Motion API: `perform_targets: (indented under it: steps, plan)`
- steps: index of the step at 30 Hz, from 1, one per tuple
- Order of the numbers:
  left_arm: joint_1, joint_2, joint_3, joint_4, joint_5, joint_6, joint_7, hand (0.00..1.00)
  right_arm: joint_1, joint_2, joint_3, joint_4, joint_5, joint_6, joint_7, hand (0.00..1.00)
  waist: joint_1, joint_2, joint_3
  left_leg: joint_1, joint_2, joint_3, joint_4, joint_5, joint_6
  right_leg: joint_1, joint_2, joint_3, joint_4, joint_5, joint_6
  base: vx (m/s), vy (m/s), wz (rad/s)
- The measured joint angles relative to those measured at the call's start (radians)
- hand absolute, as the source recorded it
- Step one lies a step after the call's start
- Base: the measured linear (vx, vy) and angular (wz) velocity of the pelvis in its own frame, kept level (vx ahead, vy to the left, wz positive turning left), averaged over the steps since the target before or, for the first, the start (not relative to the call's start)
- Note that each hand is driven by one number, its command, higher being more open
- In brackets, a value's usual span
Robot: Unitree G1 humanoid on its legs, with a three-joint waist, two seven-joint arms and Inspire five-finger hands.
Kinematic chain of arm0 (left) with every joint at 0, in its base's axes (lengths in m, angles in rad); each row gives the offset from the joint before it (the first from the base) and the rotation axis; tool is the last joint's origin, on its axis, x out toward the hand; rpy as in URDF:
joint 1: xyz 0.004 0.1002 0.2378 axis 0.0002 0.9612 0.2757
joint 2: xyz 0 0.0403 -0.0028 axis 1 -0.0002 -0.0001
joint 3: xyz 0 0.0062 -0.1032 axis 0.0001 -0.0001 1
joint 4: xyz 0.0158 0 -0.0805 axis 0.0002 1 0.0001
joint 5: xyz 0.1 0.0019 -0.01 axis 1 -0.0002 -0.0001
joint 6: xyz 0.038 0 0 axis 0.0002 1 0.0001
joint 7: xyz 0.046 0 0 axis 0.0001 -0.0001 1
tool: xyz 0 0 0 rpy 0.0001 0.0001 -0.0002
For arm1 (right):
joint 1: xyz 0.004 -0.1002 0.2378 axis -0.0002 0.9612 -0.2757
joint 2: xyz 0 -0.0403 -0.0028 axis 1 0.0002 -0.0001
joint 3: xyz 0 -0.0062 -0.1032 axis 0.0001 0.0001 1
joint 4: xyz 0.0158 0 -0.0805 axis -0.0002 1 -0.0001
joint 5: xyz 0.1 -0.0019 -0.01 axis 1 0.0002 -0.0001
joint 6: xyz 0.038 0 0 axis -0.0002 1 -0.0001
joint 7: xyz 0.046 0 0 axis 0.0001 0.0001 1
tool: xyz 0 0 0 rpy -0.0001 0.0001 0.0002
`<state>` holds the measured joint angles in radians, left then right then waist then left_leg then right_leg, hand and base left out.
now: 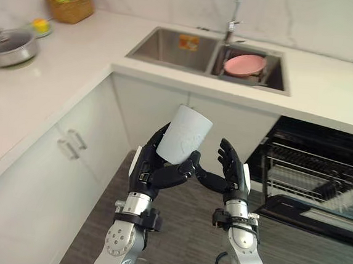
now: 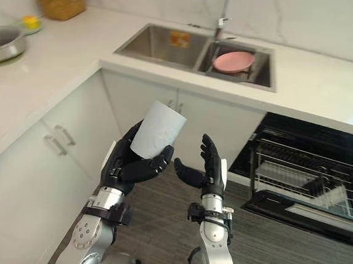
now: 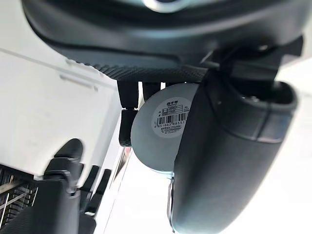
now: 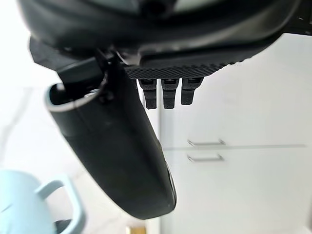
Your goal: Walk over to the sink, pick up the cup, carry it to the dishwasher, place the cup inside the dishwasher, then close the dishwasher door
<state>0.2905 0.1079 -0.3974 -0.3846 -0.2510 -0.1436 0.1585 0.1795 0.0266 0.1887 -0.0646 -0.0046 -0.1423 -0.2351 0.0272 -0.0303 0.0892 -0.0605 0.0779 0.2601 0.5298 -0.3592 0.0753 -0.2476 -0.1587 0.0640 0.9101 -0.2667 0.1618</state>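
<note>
Cup (image 1: 184, 136) sits in the left hand (image 1: 154, 170), raised in front of the robot over the grey floor (image 1: 302, 254). It is pale, tilted, with its base down in the palm and its open end up and away. The fingers curl round its far side and the thumb crosses its near side, so the hand is clamped on it. The left wrist view shows the cup's round base with a barcode label; the right wrist view shows its handle (image 4: 63, 195).

Just beside it, the right hand (image 1: 234, 174) is held upright and holds nothing. Its fingers are straight and spread, and its thumb reaches toward the left hand; whether the two thumbs touch cannot be told.

Behind the hands stand white cabinets (image 1: 69, 159) with bar handles. To the right the dishwasher (image 1: 321, 175) is open, with a wire rack showing inside.

Above the cabinets runs a white L-shaped tabletop (image 1: 58, 66). The sink (image 1: 171, 48) has two basins; a pink plate (image 1: 245, 65) lies in the right one, below the faucet (image 1: 234, 19). Far left, a lidded pan (image 1: 9, 46) rests on the tabletop, and a woven basket (image 1: 70, 5) stands in the back corner.
</note>
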Motion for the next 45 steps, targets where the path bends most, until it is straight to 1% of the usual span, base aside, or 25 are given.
perform_targets:
  steps: [2,3,5,6,7,9,11,13,14,15,16,18,20,22,23,24,27,29,32,33,34,35,38,41,45]
  plan:
    - [-0.001,-0.004,-0.009,-0.014,0.007,-0.001,0.007,0.30,0.000,0.001,0.012,-0.035,-0.001,0.000,0.000,0.90,-0.015,-0.002,0.000,0.041,0.021,0.026,-0.020,-0.017,-0.014,-0.064,0.007,-0.086,0.013,-0.030,-0.046,0.25,-0.038,-0.53]
    - [-0.005,-0.006,-0.012,-0.017,0.011,-0.005,0.013,0.30,-0.005,0.001,0.020,-0.063,-0.006,0.000,0.006,0.90,-0.014,-0.003,-0.001,0.079,0.043,0.059,-0.043,-0.027,-0.032,-0.111,0.006,-0.168,-0.041,-0.049,-0.082,0.32,-0.083,-0.62]
    - [-0.012,-0.007,-0.012,-0.015,0.015,-0.006,0.015,0.30,-0.022,0.000,0.022,-0.065,-0.012,-0.007,0.011,0.90,-0.015,-0.003,-0.003,0.108,0.062,0.083,-0.065,-0.034,-0.052,-0.141,0.008,-0.238,-0.167,-0.046,-0.109,0.31,-0.112,-0.54]
    - [-0.016,-0.007,-0.011,-0.014,0.015,-0.010,0.015,0.30,-0.034,-0.002,0.022,-0.063,-0.018,-0.008,0.012,0.90,-0.017,-0.025,-0.020,0.123,0.053,0.090,-0.086,-0.040,-0.076,-0.155,0.025,-0.255,-0.355,0.065,-0.160,0.32,-0.135,-0.27]
    - [-0.020,-0.011,-0.014,-0.004,0.016,-0.013,0.016,0.30,-0.035,-0.004,0.021,-0.062,-0.019,-0.009,0.011,0.90,-0.026,-0.031,-0.025,0.131,0.048,0.076,-0.093,-0.046,-0.089,-0.143,0.032,-0.248,-0.366,0.145,-0.168,0.34,-0.133,-0.13]
    - [-0.032,-0.044,-0.028,0.043,0.016,-0.010,0.016,0.30,-0.037,-0.046,0.012,-0.054,-0.020,-0.001,0.008,0.90,-0.019,0.031,-0.029,0.158,0.088,0.011,-0.106,-0.040,-0.117,-0.117,0.080,-0.262,-0.366,0.118,-0.192,0.34,-0.092,-0.16]
    - [-0.039,-0.058,-0.028,0.043,0.016,-0.006,0.016,0.30,-0.029,-0.058,0.004,-0.055,-0.020,0.003,0.001,0.90,-0.030,0.048,-0.024,0.158,0.114,-0.031,-0.051,-0.009,-0.145,-0.080,0.104,-0.276,-0.373,0.087,-0.201,0.39,-0.141,-0.06]
    - [-0.040,-0.069,-0.026,0.043,0.015,-0.005,0.015,0.30,-0.003,-0.054,-0.009,-0.071,-0.019,0.008,-0.008,0.90,-0.039,0.060,-0.015,0.136,0.159,-0.064,0.122,0.067,-0.153,0.025,0.136,-0.291,-0.417,0.065,-0.210,0.37,-0.164,0.01]
    - [-0.036,-0.075,-0.021,0.037,0.015,-0.006,0.015,0.30,0.023,-0.053,-0.007,-0.113,-0.018,0.008,-0.011,0.90,-0.030,0.068,-0.013,0.100,0.193,-0.070,0.279,0.188,-0.145,0.100,0.159,-0.278,-0.465,0.058,-0.218,0.29,-0.093,-0.32]
    - [-0.029,-0.080,-0.022,0.026,0.015,-0.009,0.012,0.30,0.051,-0.053,-0.006,-0.178,-0.018,0.005,-0.014,0.90,-0.012,0.067,-0.013,0.044,0.225,-0.073,0.409,0.204,-0.149,0.156,0.172,-0.262,-0.514,0.055,-0.221,0.27,-0.075,-0.37]
    - [-0.028,-0.083,-0.025,0.020,0.015,-0.012,0.007,0.30,0.059,-0.053,-0.007,-0.212,-0.018,0.001,-0.014,0.90,-0.012,0.073,-0.018,0.006,0.236,-0.076,0.456,0.176,-0.149,0.173,0.178,-0.259,-0.533,0.055,-0.222,0.25,-0.022,-0.29]
    - [-0.027,-0.090,-0.026,0.013,0.015,-0.014,-0.009,0.30,0.054,-0.049,-0.012,-0.263,-0.017,-0.032,-0.027,0.90,-0.011,0.080,-0.025,-0.103,0.228,-0.079,0.452,0.083,-0.125,0.214,0.183,-0.237,-0.583,0.049,-0.231,0.21,0.013,-0.25]
    - [-0.024,-0.090,-0.025,0.015,0.014,-0.014,-0.011,0.30,0.040,-0.048,-0.015,-0.254,-0.016,-0.041,-0.026,0.90,-0.003,0.076,-0.029,-0.160,0.186,-0.112,0.328,0.037,-0.111,0.238,0.181,-0.201,-0.611,0.047,-0.229,0.25,0.084,-0.50]
    - [-0.024,-0.090,-0.024,0.032,0.014,-0.014,-0.010,0.30,0.021,-0.049,-0.024,-0.206,-0.016,-0.041,-0.026,0.90,0.018,0.073,-0.029,-0.193,0.092,-0.238,0.127,0.034,-0.116,0.260,0.168,-0.148,-0.623,0.041,-0.207,0.24,0.181,-0.70]
    - [-0.021,-0.088,-0.024,0.040,0.014,-0.014,-0.010,0.30,0.013,-0.050,-0.025,-0.164,-0.015,-0.041,-0.026,0.90,0.021,0.074,-0.030,-0.198,0.041,-0.319,0.004,0.059,-0.127,0.267,0.157,-0.123,-0.615,0.028,-0.178,0.28,0.323,-0.76]
    - [-0.015,-0.085,-0.024,0.043,0.013,-0.013,-0.010,0.30,0.012,-0.050,-0.022,-0.116,-0.015,-0.037,-0.025,0.90,0.025,0.074,-0.031,-0.177,0.008,-0.356,-0.058,0.177,-0.119,0.271,0.151,-0.091,-0.597,0.009,-0.150,0.29,0.329,-0.68]
    - [-0.022,-0.068,-0.024,0.041,0.013,-0.012,-0.005,0.30,0.023,-0.033,-0.021,-0.081,-0.015,-0.012,-0.023,0.90,0.017,0.030,-0.030,-0.168,-0.027,-0.318,-0.041,0.164,-0.100,0.273,0.106,-0.031,-0.601,-0.004,-0.127,0.22,0.223,-0.33]
    - [-0.017,-0.058,-0.019,0.041,0.013,-0.012,0.001,0.30,0.019,-0.024,-0.013,-0.083,-0.016,-0.011,-0.011,0.90,0.035,0.018,-0.032,-0.162,-0.027,-0.270,-0.032,0.138,-0.087,0.260,0.095,0.022,-0.604,-0.001,-0.116,0.18,0.219,-0.62]
    - [-0.011,-0.045,-0.019,0.041,0.014,-0.013,0.006,0.30,0.006,-0.017,0.021,-0.085,-0.017,-0.012,0.002,0.90,0.038,0.013,-0.036,-0.135,-0.028,-0.202,-0.035,0.104,-0.069,0.244,0.085,0.099,-0.612,0.009,-0.096,0.10,0.169,-0.79]
    - [-0.011,-0.045,-0.022,0.041,0.014,-0.013,0.007,0.30,-0.001,-0.012,0.023,-0.083,-0.018,-0.012,0.005,0.90,0.037,0.008,-0.039,-0.129,-0.023,-0.162,-0.041,0.097,-0.062,0.222,0.080,0.105,-0.607,0.018,-0.080,0.04,0.135,-0.99]
    - [-0.011,-0.045,-0.022,0.041,0.014,-0.013,0.008,0.30,-0.009,-0.010,0.023,-0.077,-0.018,-0.012,0.005,0.90,0.039,0.007,-0.039,-0.124,-0.022,-0.141,-0.047,0.095,-0.059,0.206,0.078,0.093,-0.600,0.025,-0.069,0.02,0.152,-1.37]
    - [-0.010,-0.039,-0.015,0.049,0.014,-0.013,0.012,0.30,-0.048,-0.011,0.024,-0.029,-0.019,-0.013,0.008,0.90,0.040,0.000,-0.044,-0.090,-0.011,-0.065,-0.085,0.099,-0.052,0.179,0.050,-0.014,-0.596,0.042,-0.063,0.00,0.079,-1.21]
    - [-0.027,-0.038,0.001,0.090,0.015,-0.014,0.011,0.30,-0.103,-0.022,0.018,0.076,-0.019,-0.012,0.007,0.90,0.019,0.010,-0.052,-0.056,-0.009,-0.019,-0.126,0.111,-0.036,0.191,0.017,-0.172,-0.638,0.086,-0.063,-0.01,0.046,-0.75]
    - [-0.038,-0.043,0.009,0.120,0.015,-0.014,0.011,0.30,-0.106,-0.042,0.012,0.140,-0.019,-0.010,0.007,0.90,0.010,0.008,-0.051,-0.047,-0.026,-0.065,-0.143,0.123,-0.034,0.210,0.023,-0.156,-0.709,0.134,-0.051,-0.03,0.046,-0.33]
    - [-0.036,-0.046,0.029,0.119,0.015,-0.014,0.011,0.30,-0.097,-0.044,-0.005,0.150,-0.020,-0.003,0.010,0.90,0.012,0.007,-0.052,-0.030,-0.046,-0.067,-0.196,0.158,-0.029,0.256,0.019,-0.145,-0.840,0.218,-0.043,-0.06,0.048,-0.13]
